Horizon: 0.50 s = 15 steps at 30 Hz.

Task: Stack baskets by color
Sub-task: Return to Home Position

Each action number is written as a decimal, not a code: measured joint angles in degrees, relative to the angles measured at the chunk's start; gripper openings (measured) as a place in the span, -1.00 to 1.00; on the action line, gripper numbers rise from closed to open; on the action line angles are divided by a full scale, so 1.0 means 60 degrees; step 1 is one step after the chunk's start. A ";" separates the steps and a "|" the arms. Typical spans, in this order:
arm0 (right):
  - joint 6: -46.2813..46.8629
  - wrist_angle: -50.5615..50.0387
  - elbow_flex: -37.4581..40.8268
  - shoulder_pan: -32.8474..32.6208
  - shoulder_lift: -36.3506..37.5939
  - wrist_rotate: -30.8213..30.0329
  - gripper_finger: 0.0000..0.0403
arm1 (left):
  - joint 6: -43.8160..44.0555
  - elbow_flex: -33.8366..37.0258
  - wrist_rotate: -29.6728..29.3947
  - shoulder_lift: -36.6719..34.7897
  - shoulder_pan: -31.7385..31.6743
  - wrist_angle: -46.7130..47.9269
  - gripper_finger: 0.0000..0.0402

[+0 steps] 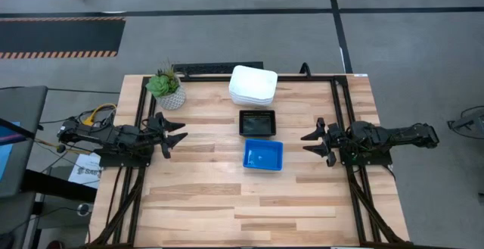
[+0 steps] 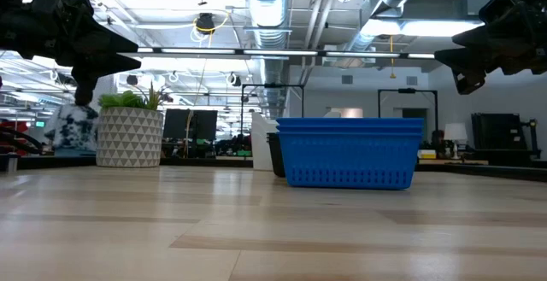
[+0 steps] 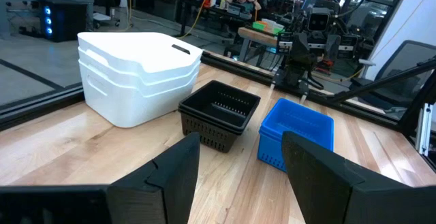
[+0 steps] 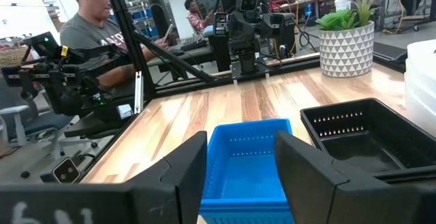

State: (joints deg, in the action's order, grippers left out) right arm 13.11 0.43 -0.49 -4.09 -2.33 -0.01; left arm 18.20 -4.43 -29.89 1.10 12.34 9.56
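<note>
Three piles of baskets stand in a row down the table's middle: white baskets [image 1: 252,85] nested at the far edge, black mesh baskets [image 1: 257,122] nested in the middle, blue baskets [image 1: 263,155] nearest the front. Each pile rests on the table by its bottom. My left gripper [image 1: 179,136] hovers open at the table's left side, pointing level toward the piles, well apart from them. My right gripper [image 1: 310,142] hovers open at the right side, pointing toward the blue pile [image 4: 245,163], and touches nothing.
A green potted plant [image 1: 165,88] in a white patterned pot stands at the far left corner. A dark frame rail [image 1: 340,105] runs along the table's sides. Bare wood [image 1: 242,203] lies in front of the blue pile. A person sits beyond the table in the right wrist view.
</note>
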 joint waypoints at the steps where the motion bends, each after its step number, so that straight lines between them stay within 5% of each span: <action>1: -0.0001 0.0000 0.0000 0.0003 0.0000 0.0000 -0.04 | 0.0000 0.0000 0.0001 0.0000 0.0000 0.0000 -0.02; 15: -0.0001 0.0001 0.0002 0.0000 0.0000 0.0000 -0.03 | 0.0000 0.0000 0.0000 0.0000 0.0000 0.0003 -0.02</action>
State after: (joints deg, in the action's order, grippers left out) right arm 13.10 0.43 -0.48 -4.09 -2.33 -0.01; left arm 18.20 -4.42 -29.89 1.11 12.34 9.58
